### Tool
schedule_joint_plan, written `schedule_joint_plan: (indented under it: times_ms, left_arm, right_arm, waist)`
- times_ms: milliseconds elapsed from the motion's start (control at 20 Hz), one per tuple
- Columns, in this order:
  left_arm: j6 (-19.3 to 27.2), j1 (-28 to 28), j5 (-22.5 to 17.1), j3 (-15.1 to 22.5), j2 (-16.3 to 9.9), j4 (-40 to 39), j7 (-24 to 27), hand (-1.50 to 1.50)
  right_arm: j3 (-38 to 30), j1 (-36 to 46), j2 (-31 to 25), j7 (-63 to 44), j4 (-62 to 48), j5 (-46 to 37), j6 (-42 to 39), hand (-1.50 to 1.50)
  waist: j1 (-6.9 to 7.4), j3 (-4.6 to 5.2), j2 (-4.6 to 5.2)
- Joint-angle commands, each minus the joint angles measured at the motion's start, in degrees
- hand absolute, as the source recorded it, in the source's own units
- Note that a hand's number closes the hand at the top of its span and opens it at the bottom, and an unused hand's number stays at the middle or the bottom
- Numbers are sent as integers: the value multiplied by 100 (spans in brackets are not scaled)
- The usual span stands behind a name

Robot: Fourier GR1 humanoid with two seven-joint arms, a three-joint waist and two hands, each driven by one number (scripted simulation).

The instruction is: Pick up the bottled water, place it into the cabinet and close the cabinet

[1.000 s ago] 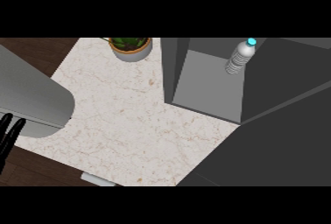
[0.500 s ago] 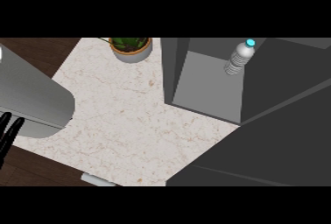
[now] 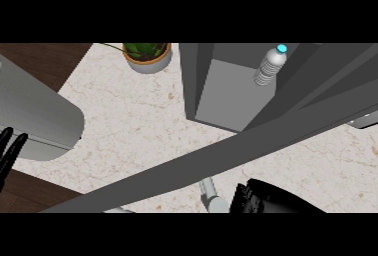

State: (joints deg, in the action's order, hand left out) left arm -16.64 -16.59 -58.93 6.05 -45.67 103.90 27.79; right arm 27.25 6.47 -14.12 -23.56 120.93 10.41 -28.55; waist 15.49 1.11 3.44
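- Bottled water (image 3: pixel 270 67) stands upright inside the cabinet (image 3: pixel 229 100) at the far right of the counter, against the compartment's right wall; clear ribbed body, bright blue cap, and no writing or label on it can be read
- Nothing else shows inside the grey cabinet's compartment — the bottle is alone on its floor
- Cabinet door (image 3: pixel 221 160) crosses the view as a long dark grey slab, running from the near left up to the far right, in front of the compartment's right side
- Right hand (image 3: pixel 255 197) shows as a black shape at the near edge, just under the door; whether its fingers are apart or together cannot be told
- Left hand (image 3: pixel 9 150) sits at the left edge, fingers straight and pointing up, holding nothing, beside a big grey rounded object
- Potted plant (image 3: pixel 148 55) in a light grey pot with an orange rim stands on the pale marble counter (image 3: pixel 133 135) at the far side, left of the cabinet and well apart from the bottle
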Motion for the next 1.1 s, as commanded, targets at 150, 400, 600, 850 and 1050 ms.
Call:
schedule_joint_plan:
  times_ms: [150,400,600,850,1050]
  left_arm:
    - [11,-35,-14,-26,53,-127,15,-150]
    - [-88,-116,-24,-126,50,-262,89,-150]
    - [-106,-77,-91,-215,11,-352,49,-150]
    - [-157,-137,-67,-136,193,-435,147,-150]
    - [-244,-205,-52,-185,170,-409,185,-150]
  right_arm:
    - [-466,1578,1069,-700,-1521,-250,927,150]
    - [-966,2730,1393,-799,-2563,-686,1898,150]
    - [-1374,3637,1404,-597,-3566,-728,2594,150]
    - [-1718,4456,1411,-536,-4392,-594,3281,150]
    - [-1883,4548,1412,-506,-4619,-239,3773,-150]
  waist:
    - [-149,-45,-90]
    - [-168,-54,-117]
    - [-340,-81,-100]
    - [-368,-78,-90]
    - [-409,-89,-101]
